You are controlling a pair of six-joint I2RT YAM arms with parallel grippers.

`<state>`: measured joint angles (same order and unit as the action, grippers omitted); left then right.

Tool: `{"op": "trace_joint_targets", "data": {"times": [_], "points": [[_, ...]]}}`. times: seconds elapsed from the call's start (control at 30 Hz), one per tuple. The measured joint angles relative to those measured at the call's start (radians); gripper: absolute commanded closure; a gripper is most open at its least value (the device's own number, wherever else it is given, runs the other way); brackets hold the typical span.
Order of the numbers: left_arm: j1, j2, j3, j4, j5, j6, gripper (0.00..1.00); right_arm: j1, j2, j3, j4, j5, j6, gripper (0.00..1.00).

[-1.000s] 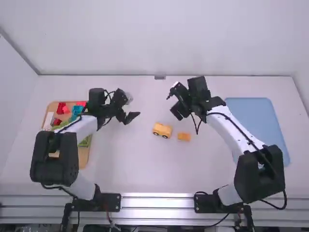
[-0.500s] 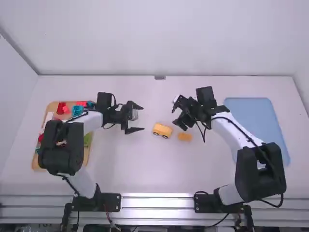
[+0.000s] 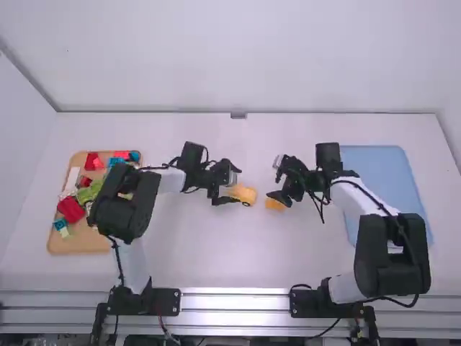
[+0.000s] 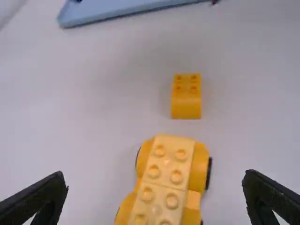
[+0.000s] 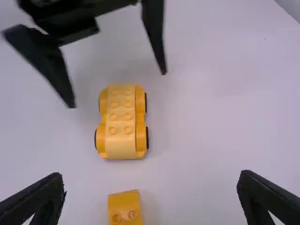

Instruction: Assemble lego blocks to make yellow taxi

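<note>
Now the left claw [image 3: 236, 186] has neared the car [image 5: 121, 126].

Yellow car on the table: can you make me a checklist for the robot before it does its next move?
1. Yellow car sitting right way up, bumps on top: ok.
2. Small yellow block bumps up too: ok.
3. Left gripper open, ready to hold the car: ok.
4. Right gripper open, ready for the small block: ok.
5. Small block joined to the car: not ok, there is a gap between them on the table.
6. Underside of the small block ready to click on: cannot tell, it is hidden.
</note>
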<state>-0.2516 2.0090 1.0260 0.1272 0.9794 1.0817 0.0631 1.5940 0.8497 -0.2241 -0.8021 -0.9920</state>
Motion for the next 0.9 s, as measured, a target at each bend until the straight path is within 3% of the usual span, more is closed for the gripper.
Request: {"op": "trace_joint_targets", "data": {"times": [0.3, 0.5, 0.67, 0.83, 0.9], "points": [[0.002, 0.138, 0.137, -0.189, -0.017, 0.055, 0.00, -0.008, 0.000, -0.026, 0.026, -0.040, -0.021, 0.02], [-0.013, 0.140, 0.137, -0.220, -0.032, 0.115, 0.07, -0.008, 0.000, -0.026, 0.032, -0.045, -0.027, 0.02], [-0.017, 0.140, 0.119, -0.180, -0.045, 0.124, 0.15, -0.008, 0.000, -0.026, 0.040, -0.045, -0.029, 0.02], [-0.017, 0.140, 0.074, -0.110, -0.081, 0.074, 0.12, -0.008, 0.000, -0.026, 0.042, -0.045, -0.029, 0.02], [-0.018, 0.138, 0.051, -0.072, -0.087, 0.012, 0.20, -0.008, 0.000, -0.026, 0.045, -0.045, -0.030, 0.02]]}}
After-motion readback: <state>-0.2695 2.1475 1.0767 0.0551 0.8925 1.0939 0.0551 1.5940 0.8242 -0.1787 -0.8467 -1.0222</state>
